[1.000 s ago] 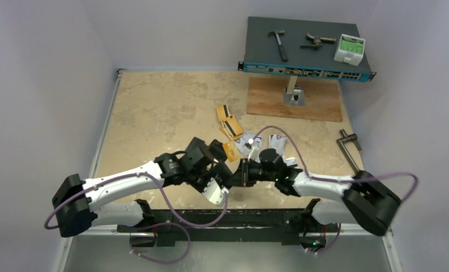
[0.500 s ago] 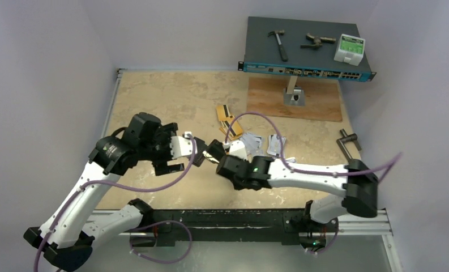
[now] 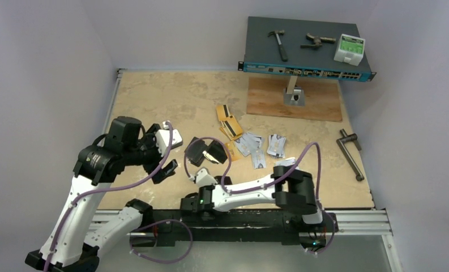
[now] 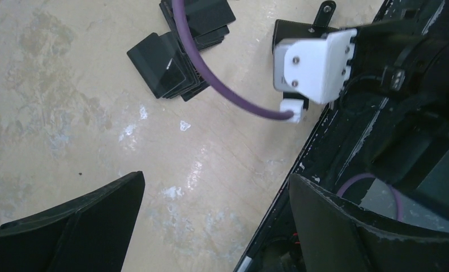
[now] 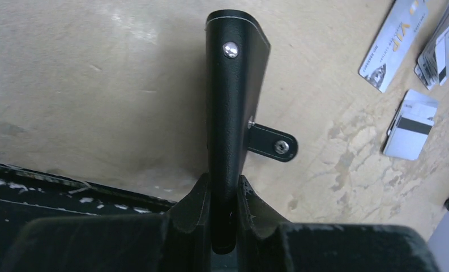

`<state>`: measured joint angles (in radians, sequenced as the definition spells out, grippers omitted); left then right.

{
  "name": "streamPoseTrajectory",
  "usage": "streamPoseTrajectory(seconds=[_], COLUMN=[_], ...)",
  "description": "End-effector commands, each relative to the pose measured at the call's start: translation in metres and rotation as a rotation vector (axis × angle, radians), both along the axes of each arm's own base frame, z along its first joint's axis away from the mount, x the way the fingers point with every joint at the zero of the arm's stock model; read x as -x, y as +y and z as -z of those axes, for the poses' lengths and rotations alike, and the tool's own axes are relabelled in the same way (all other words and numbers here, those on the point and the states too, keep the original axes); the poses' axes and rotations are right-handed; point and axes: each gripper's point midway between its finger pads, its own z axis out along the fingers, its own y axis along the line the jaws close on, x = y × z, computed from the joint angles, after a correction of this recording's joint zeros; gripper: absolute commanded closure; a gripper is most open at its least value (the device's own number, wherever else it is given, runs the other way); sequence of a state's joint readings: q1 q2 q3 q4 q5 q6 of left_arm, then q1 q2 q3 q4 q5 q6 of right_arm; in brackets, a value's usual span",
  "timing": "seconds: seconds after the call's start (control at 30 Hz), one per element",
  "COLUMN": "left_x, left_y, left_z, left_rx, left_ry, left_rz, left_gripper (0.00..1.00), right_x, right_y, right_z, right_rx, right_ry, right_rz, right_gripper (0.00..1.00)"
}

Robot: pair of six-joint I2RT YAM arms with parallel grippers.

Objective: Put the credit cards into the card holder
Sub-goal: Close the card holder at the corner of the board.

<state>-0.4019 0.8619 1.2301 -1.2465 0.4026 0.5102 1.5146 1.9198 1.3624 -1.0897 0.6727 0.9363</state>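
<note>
The left arm reaches in from the left of the overhead view toward the middle of the table (image 3: 154,96). The left gripper (image 4: 216,180) is spread wide with nothing between its fingers. Its wrist view looks down on bare tabletop and, on the right, the black front rail. In the upper centre of that view a fan of black sleeves (image 4: 165,65) lies flat on the table. It is near the right gripper's white housing and a purple cable (image 4: 222,90).

Low in the centre of the overhead view, the right gripper (image 5: 225,190) is pressed onto the card holder (image 5: 233,102), pinching one black cover edge-on. The cover stands out from the fingers above the table. It has a metal snap near its far end, and its snap tab (image 5: 273,144) sticks out to the right. The pictures do not show whether the fanned sleeves are joined to this cover.

Further right the cards lie loose on the table. The orange credit cards (image 3: 226,120), which have black stripes, sit at the centre, with one more just beside the sleeves. The silver credit cards (image 3: 276,145) are scattered in small piles to their right.

At the upper right a network switch (image 3: 301,39) carries a hammer (image 3: 278,44) and a white box (image 3: 349,50). It stands on a metal post over a wooden board (image 3: 318,105). A black crank handle (image 3: 349,152) lies near the table's right edge.
</note>
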Motion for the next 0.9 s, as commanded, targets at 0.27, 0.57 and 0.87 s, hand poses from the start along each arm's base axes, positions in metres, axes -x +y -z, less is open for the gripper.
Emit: streamPoseTrajectory(seconds=[0.27, 0.57, 0.87], left_x=[-0.004, -0.020, -0.017], left_y=[0.026, 0.029, 0.013], left_z=[0.023, 0.033, 0.058], left_rx=[-0.003, -0.055, -0.017], left_ry=[-0.090, -0.062, -0.009], left_rz=[-0.159, -0.185, -0.091], left_gripper=[0.00, 0.00, 0.39], right_x=[0.030, 0.044, -0.015], right_y=[0.075, 0.092, 0.015], right_z=[0.017, -0.025, -0.066], right_rx=[-0.081, -0.260, -0.488], right_ry=[0.062, 0.141, 0.136], right_rz=[-0.175, -0.201, 0.028], right_gripper=[0.55, 0.31, 0.46])
